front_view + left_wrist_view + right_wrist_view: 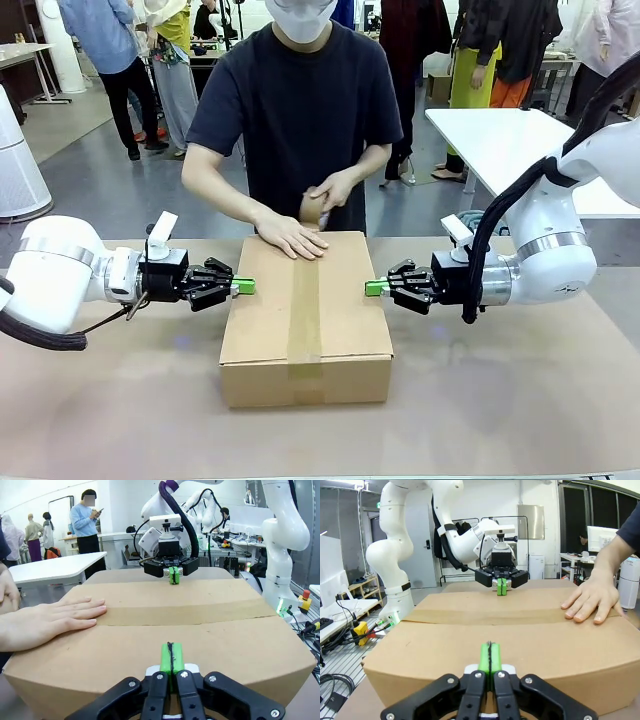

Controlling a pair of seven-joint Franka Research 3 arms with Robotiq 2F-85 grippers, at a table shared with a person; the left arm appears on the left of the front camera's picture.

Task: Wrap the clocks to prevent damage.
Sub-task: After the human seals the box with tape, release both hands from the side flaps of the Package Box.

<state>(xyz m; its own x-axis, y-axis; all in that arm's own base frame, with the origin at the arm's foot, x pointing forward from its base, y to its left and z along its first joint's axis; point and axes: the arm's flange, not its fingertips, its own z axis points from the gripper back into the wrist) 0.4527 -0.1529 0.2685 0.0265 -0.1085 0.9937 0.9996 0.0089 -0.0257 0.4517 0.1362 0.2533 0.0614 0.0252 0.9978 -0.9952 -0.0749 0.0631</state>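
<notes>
We're looking at a brown table top (520,400) across the lower frame, and behind it a grey floor (90,190) running to the upper left. At upper right we see a white table (500,135); at far left, a white fan (18,170). Over in the right wrist view, we've got a grey door (422,545) at centre left, shelves (362,587) lower left, and dark windows (582,520) upper right.

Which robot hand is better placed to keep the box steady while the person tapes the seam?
Neither clearly. The left hand and right hand, both shut, press opposite sides of the box symmetrically, while the person's hand flattens the tape.
</notes>
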